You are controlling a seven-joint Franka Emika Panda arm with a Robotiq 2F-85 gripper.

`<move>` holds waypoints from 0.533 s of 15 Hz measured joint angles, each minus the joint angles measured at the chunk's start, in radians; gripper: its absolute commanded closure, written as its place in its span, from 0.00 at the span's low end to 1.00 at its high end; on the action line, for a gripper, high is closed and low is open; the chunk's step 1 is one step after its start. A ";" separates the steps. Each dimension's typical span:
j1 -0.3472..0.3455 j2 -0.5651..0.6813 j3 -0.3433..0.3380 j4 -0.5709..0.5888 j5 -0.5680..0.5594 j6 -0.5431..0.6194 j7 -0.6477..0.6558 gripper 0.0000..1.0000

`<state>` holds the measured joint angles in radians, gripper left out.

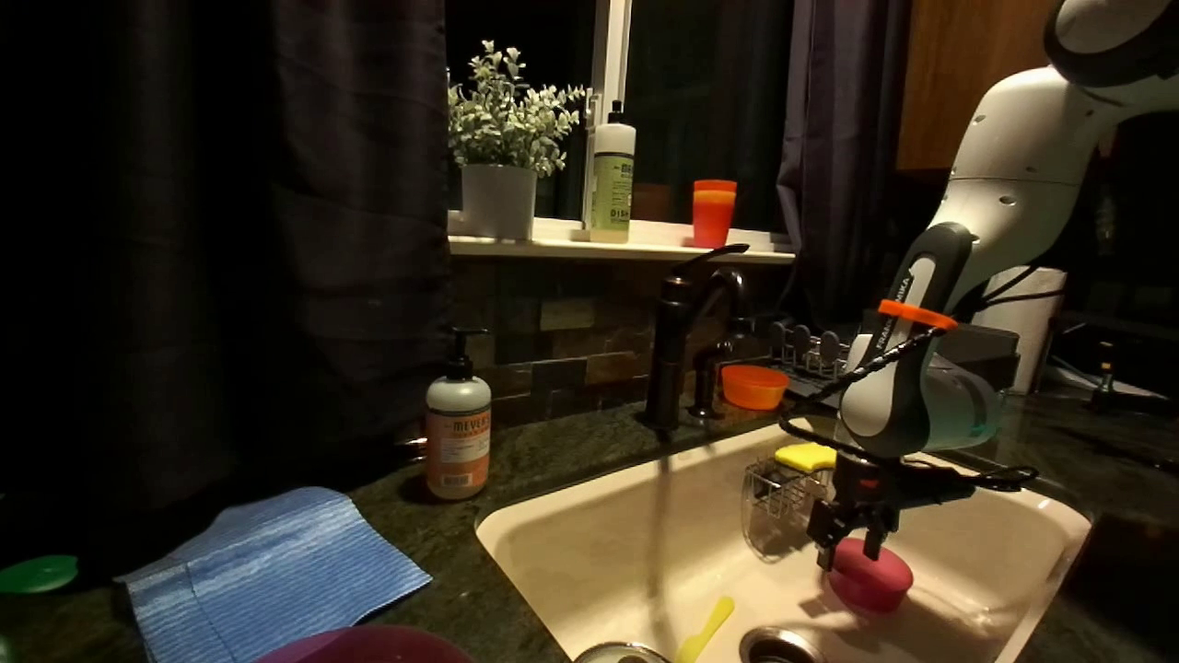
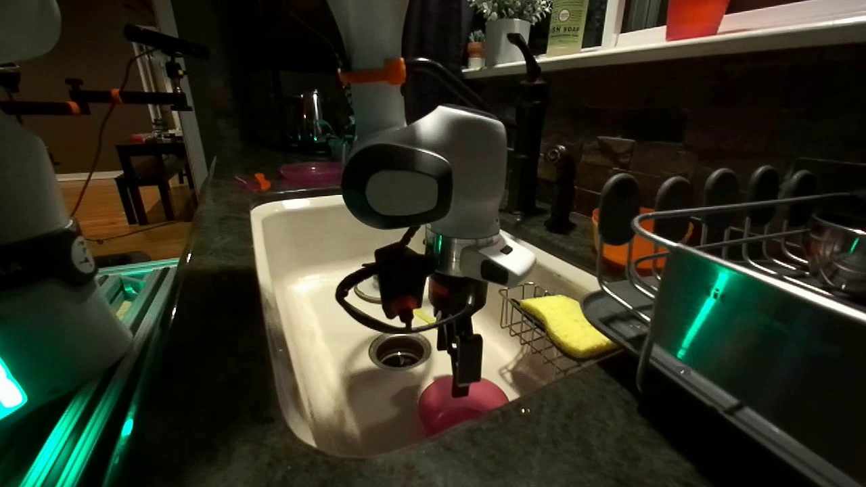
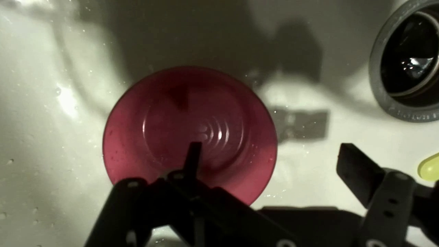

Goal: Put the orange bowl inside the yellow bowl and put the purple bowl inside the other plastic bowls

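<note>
A dark pink bowl, likely the purple bowl (image 1: pixel 882 586), stands upright on the sink floor; it also shows in an exterior view (image 2: pixel 443 407) and in the wrist view (image 3: pixel 192 113). My gripper (image 3: pixel 271 145) is open and empty. In the wrist view one finger lies over the bowl's inside and the other beyond its rim, over bare sink. In an exterior view the gripper (image 1: pixel 849 552) is low at the bowl; contact cannot be told. The orange bowl (image 1: pixel 755 389) stands on the counter behind the faucet, partly behind the rack in an exterior view (image 2: pixel 626 243). No yellow bowl shows.
The white sink (image 1: pixel 589 516) holds a yellow-green utensil (image 1: pixel 707 628), a drain (image 2: pixel 399 352) and a wire caddy with a yellow sponge (image 2: pixel 568 325). The faucet (image 1: pixel 671 350) and dish rack (image 2: pixel 751 325) border it. A soap bottle (image 1: pixel 458 433) and blue cloth (image 1: pixel 276 571) are on the counter.
</note>
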<state>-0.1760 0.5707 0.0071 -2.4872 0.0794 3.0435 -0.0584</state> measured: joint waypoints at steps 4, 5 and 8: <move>0.000 0.063 -0.002 0.053 -0.023 0.000 -0.008 0.51; 0.002 0.072 -0.003 0.063 -0.023 0.000 -0.008 0.58; 0.025 0.085 -0.027 0.086 -0.023 -0.001 -0.003 0.83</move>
<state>-0.1511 0.6560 -0.0201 -2.4010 0.0562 3.0430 -0.0613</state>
